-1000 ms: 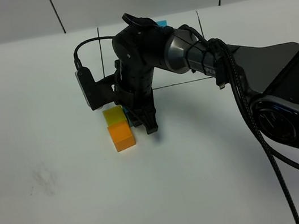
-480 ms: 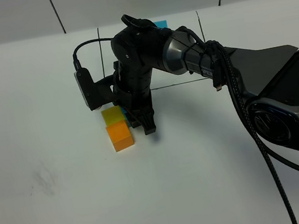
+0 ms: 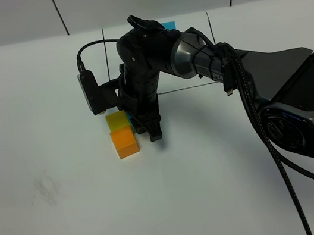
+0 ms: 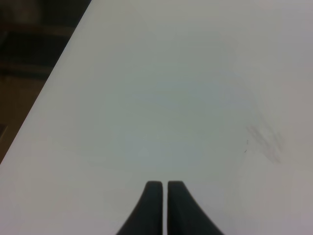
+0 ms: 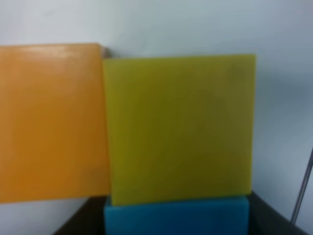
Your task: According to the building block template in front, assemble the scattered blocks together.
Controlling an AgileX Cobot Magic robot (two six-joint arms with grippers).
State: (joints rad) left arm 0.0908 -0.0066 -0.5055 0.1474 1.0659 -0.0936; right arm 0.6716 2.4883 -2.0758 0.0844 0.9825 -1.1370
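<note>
Right wrist: right pincer (image 3: 141, 122) grips blue cube (image 5: 176, 216); left pincer (image 4: 161, 185) closed.

The matte orange cube (image 3: 125, 142) touches the matte yellow cube (image 3: 116, 120); the black right arm (image 3: 149, 70) crowds their right side. Left and near approaches lie open.

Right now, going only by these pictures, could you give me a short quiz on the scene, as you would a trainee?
1. True or false: the yellow cube touches the orange cube.
2. Which cube sits between the right jaws? A) orange cube B) blue cube C) yellow cube
3. Fill in: the left jaws stand ___ over the bare table.
Key: 1 true; 2 B; 3 shut.
</note>
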